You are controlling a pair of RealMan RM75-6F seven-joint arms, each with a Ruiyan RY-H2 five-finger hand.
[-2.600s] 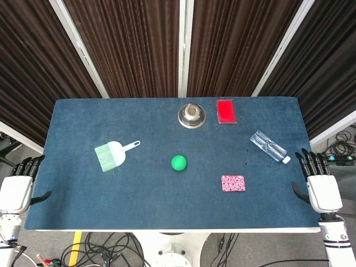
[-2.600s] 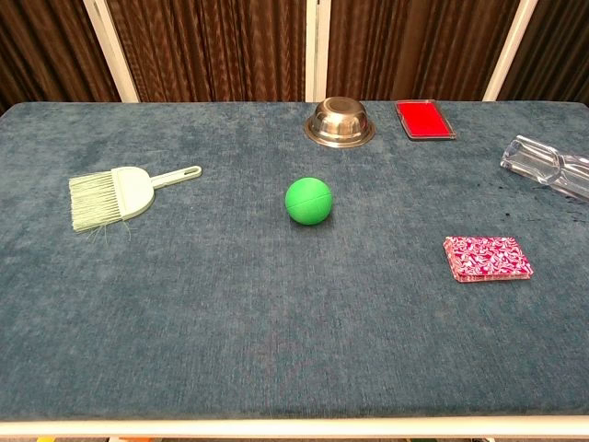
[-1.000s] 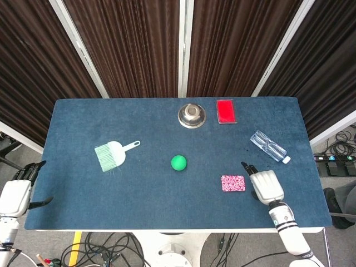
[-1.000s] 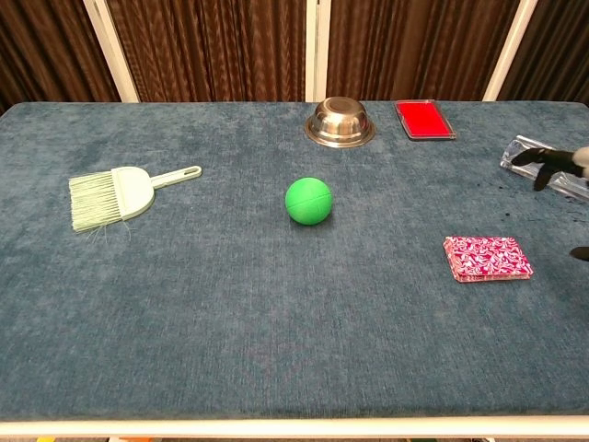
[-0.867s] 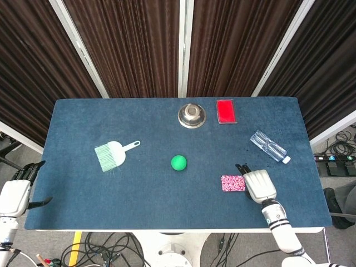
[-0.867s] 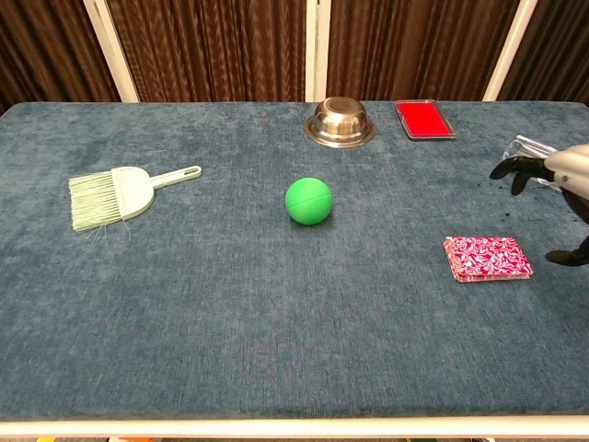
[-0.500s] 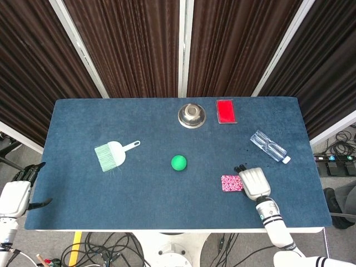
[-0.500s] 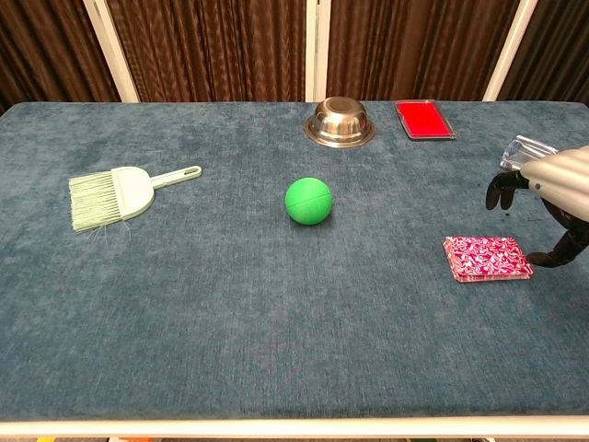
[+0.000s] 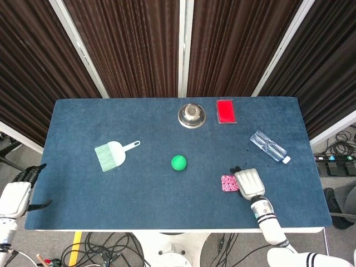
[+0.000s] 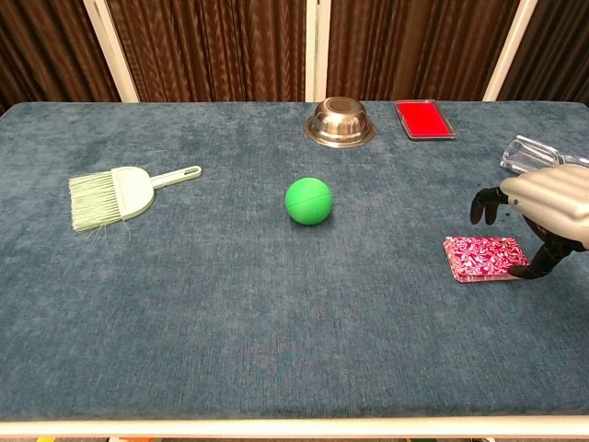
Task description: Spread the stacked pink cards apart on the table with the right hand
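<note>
Pink cards [image 10: 485, 257], still in one stack, lie toward the lower right of the chest view, on the blue table [image 9: 139, 189]; in the head view only the stack's left part [image 9: 227, 182] shows beside the hand that covers the rest.

That table fills most of both views, with dark curtains [image 9: 128, 44] behind it along the top of the frame.

Right hand [image 9: 248, 183] comes in from the lower right of the head view, palm down, over the right part of the stack. In the chest view it [image 10: 550, 204] hangs above the stack's right end, its dark fingertips [image 10: 481, 203] curled downward above the cards and apart from them, while the thumb [image 10: 539, 264] reaches down to the stack's right edge; whether it touches the cards I cannot tell. It has hold of nothing.

Left hand [image 9: 14, 197] sits at the lower left corner of the head view, off the table's edge, fingers apart and empty.

Pale green hand brush [image 9: 114, 153] lies on the left half of the table, bristles to the left and handle to the upper right.

Clear plastic bottle [image 9: 268, 146] lies on its side near the right edge, above the right hand.

Steel bowl [image 9: 192, 115] stands upside down near the top centre, and just to its right lies a flat red case [image 9: 225, 111].

Green ball [image 9: 178, 162] rests near the middle of the table, well apart from the cards.
</note>
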